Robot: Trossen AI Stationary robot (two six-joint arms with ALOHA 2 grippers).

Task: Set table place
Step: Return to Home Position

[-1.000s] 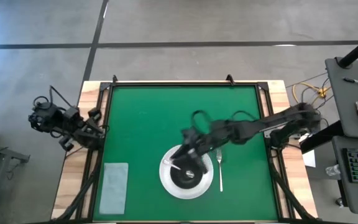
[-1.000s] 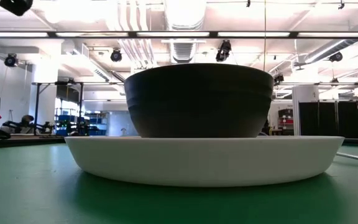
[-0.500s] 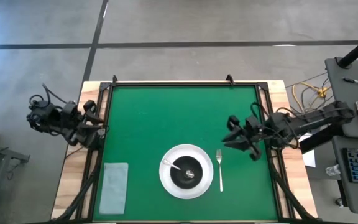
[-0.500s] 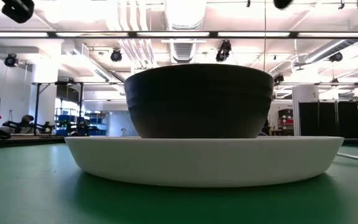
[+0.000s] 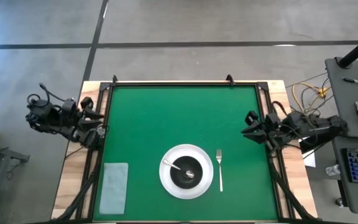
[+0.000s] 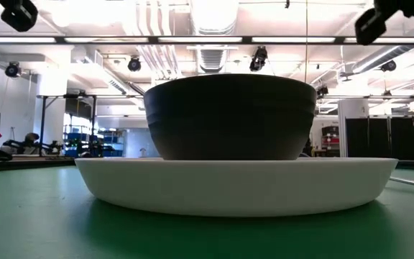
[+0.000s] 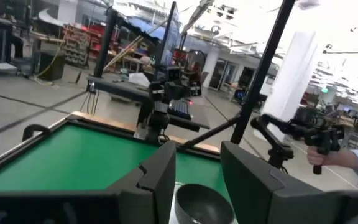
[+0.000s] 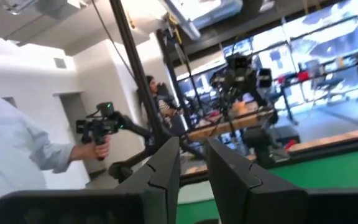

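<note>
No text, label, brand, number or sign is showing readably: the white plate [image 5: 166, 183], dark bowl [image 5: 195, 180], fork [image 5: 220, 169], spoon [image 5: 176, 166], napkin [image 5: 114, 186] and green table [image 5: 166, 118] are bearing none.

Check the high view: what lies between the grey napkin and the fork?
In the high view, the white plate lies between the napkin and the fork, carrying the dark bowl with the spoon in it.

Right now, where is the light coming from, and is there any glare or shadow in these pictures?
Low view: bright ceiling lights glare overhead, leaving the dark bowl a backlit silhouette; the white plate throws a shadow onto the green table. High view: even light, no glare on the table. Left wrist view: ceiling lights glare.
</note>
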